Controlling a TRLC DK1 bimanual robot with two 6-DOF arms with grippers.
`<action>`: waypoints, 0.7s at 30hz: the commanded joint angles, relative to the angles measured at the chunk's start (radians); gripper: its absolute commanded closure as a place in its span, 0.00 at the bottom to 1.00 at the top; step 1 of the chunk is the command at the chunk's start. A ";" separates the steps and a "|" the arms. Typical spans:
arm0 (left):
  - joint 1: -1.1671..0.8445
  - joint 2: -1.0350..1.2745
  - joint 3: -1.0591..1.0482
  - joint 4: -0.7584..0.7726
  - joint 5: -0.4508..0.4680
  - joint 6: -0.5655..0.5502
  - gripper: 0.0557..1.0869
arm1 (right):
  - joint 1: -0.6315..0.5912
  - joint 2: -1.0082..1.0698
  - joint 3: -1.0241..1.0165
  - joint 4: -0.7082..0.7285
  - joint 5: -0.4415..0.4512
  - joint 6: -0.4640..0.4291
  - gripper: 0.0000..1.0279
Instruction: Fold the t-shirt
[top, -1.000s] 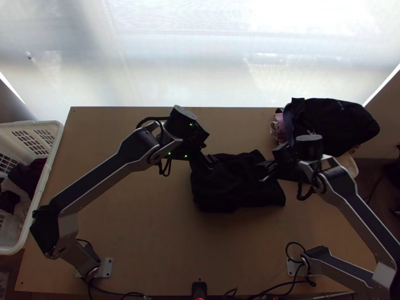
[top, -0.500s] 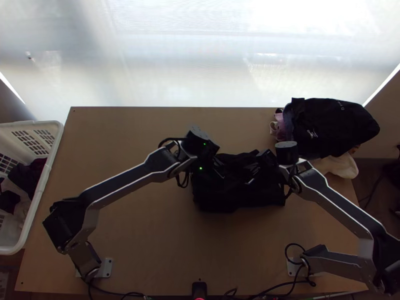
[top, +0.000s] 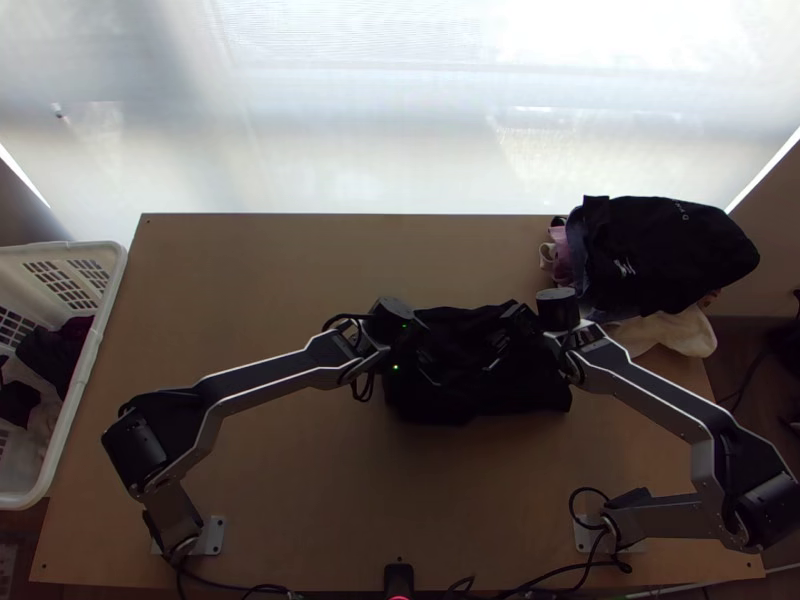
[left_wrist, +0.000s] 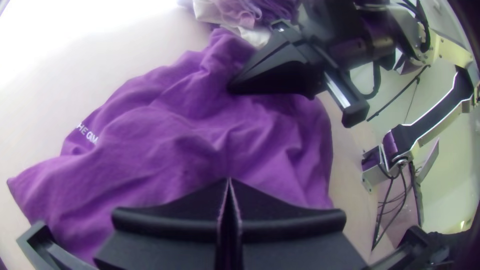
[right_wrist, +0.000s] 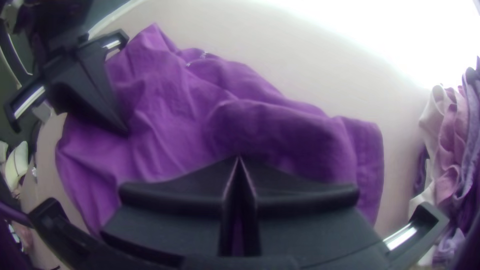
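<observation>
One t-shirt (top: 480, 398), beneath left end effector (top: 434, 372), right one (top: 494, 360)

We take this for a robot workspace, in a lab or a home room; we can't tell which. Our landmark is the light wooden table (top: 250, 480): the left arm (top: 265, 387) and right arm (top: 655, 405) are mounted along its near edge, where cables (top: 573, 500) run. Left of it we see a white slotted basket (top: 93, 350) of clothes (top: 55, 355); at its far right corner, a heap of fabric (top: 660, 250); beyond its far edge, a bright, pale, window-like expanse (top: 350, 120).
</observation>
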 joint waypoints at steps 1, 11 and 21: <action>0.028 0.004 -0.066 -0.038 -0.043 0.059 0.96 | -0.010 0.003 -0.013 0.014 0.000 -0.011 0.97; 0.067 -0.162 -0.248 -0.170 -0.066 0.168 0.96 | -0.060 0.011 -0.024 0.016 0.000 -0.051 0.97; 0.099 -0.236 -0.350 -0.180 -0.095 0.251 0.96 | -0.073 0.035 -0.035 0.053 0.015 -0.059 0.97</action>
